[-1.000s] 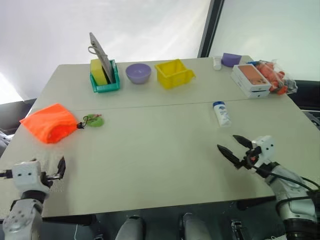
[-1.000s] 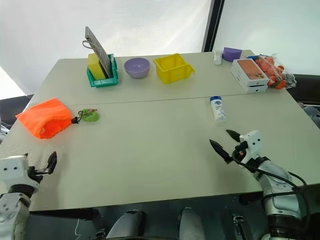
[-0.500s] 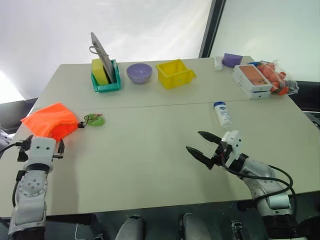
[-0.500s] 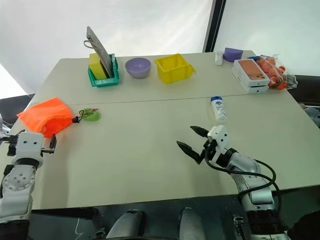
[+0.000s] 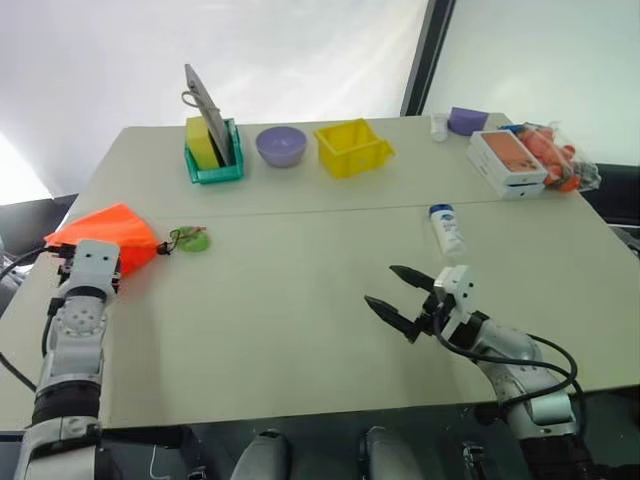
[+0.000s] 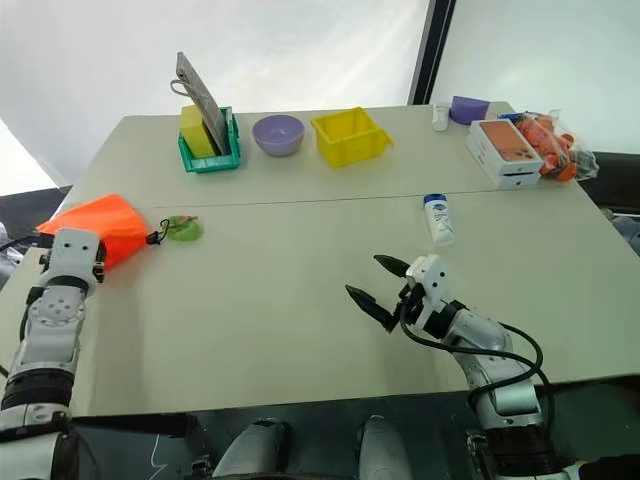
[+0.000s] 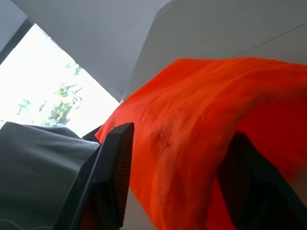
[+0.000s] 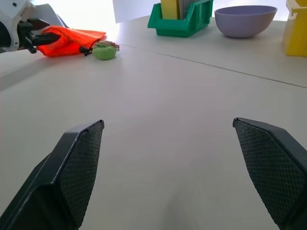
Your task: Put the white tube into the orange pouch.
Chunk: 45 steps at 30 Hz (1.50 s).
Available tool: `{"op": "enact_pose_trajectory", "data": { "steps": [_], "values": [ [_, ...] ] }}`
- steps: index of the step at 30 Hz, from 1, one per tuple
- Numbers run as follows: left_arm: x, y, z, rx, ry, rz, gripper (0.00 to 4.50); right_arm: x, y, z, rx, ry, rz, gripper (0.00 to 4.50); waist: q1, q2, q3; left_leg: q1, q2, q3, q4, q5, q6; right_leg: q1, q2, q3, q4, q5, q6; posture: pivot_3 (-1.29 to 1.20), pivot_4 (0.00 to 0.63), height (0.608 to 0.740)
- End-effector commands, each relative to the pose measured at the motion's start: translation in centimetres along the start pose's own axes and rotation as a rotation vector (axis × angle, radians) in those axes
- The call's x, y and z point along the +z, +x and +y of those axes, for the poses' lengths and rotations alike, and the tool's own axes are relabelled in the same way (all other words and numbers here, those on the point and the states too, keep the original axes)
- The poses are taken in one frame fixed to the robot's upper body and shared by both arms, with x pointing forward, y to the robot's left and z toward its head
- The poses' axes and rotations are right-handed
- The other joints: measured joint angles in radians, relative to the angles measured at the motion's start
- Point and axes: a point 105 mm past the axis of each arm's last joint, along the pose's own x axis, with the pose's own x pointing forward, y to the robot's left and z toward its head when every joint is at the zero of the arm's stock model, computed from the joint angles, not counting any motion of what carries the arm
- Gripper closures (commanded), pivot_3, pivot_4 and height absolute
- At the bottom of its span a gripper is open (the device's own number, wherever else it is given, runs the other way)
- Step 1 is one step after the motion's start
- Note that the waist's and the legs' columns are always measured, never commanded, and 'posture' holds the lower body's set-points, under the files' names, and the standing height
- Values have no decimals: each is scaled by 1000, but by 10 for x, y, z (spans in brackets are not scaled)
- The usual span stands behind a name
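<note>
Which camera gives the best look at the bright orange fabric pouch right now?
The left wrist view: the bright orange fabric pouch lies close up between the left gripper's fingers. The head views show it small, partly behind that gripper; the right wrist view shows it far off.

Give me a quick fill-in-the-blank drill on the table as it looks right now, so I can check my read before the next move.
1. The left gripper has its two fingers on either side of the ____ pouch.
2. The white tube lies on the table with its ____ cap pointing away from the robot.
3. The right gripper is ____ and holds nothing.
4. The purple bowl sits between the green bin and the ____ bin.

Missing words: orange; blue; open; yellow
</note>
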Motion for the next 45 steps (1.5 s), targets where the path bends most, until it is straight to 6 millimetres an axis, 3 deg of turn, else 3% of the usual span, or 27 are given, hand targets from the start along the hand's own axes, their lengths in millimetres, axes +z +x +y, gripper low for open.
{"op": "enact_pose_trajectory", "data": {
  "steps": [1,2,3,6,11,15,22,25,28,30,32,35,37,41,45],
  "values": [
    [13,5,11,30,15,-55,3975,12,-2,-1,-9,-39,-43,0,-1,0,0,0,0,0,0,0,0,0,0,0,0,0,0,0,150,740],
    [13,5,11,30,14,-57,4365,12,-3,-1,-12,-40,-42,0,-1,0,0,0,0,0,0,0,0,0,0,0,0,0,0,0,150,740],
    [13,5,10,29,12,-60,4482,12,-3,-2,-16,-42,-42,0,-1,0,0,0,0,0,0,0,0,0,0,0,0,0,0,0,150,740],
    [17,3,8,11,-7,-75,4482,12,-3,-3,-20,-47,-41,0,2,0,0,0,0,0,0,0,0,0,0,0,0,0,0,0,150,740],
    [48,-9,-15,-122,-54,-186,4482,13,-5,-15,-65,-77,-36,0,3,0,0,0,0,0,0,0,0,0,0,0,0,0,0,0,150,740],
    [79,-27,-48,-278,-71,-258,4482,13,-9,-43,-184,-110,-12,0,4,0,0,0,0,0,0,0,-1,1,-1,0,0,0,0,0,150,740],
    [145,-64,-119,-535,-143,-373,4482,19,-18,-112,-522,-112,4,0,3,1,0,0,0,0,1,1,-1,1,-1,1,0,1,-2,0,150,740],
    [164,-76,-133,-586,-178,-395,4482,16,-21,-127,-604,-121,27,0,1,1,0,0,-1,0,1,1,-1,1,0,1,0,2,-4,0,150,740],
    [208,-99,-149,-673,-242,-480,4482,9,-27,-147,-716,-102,74,0,-1,1,0,-1,-1,0,1,1,-1,1,0,1,0,2,-3,0,150,740],
    [230,-108,-149,-704,-299,-518,4482,2,-28,-152,-741,-67,93,0,1,0,1,-1,-1,0,1,1,-1,1,0,1,0,2,-3,0,150,740],
    [240,-112,-147,-715,-323,-528,4482,-2,-27,-154,-748,-54,103,0,0,1,1,-1,-1,0,1,1,-1,2,0,1,0,2,-3,0,150,740],
    [241,-113,-138,-719,-340,-511,4482,-5,-25,-156,-765,-45,108,0,-17,1,1,0,-1,1,1,1,-1,2,0,1,0,2,-3,0,150,740],
    [231,-114,-137,-741,-313,-478,4482,-5,-25,-159,-787,-34,97,0,-29,2,1,1,-1,1,1,1,-1,2,0,1,0,2,-2,0,150,740],
    [189,-117,-143,-818,-300,-356,4482,-8,-21,-164,-809,0,88,0,-37,4,1,2,-1,1,1,1,0,2,0,3,1,2,-3,0,150,740],
    [165,-124,-152,-872,-288,-299,4482,-8,-17,-170,-823,13,81,0,-26,4,2,1,-1,1,2,1,0,2,0,3,1,2,-4,0,150,740]
  ]
}}
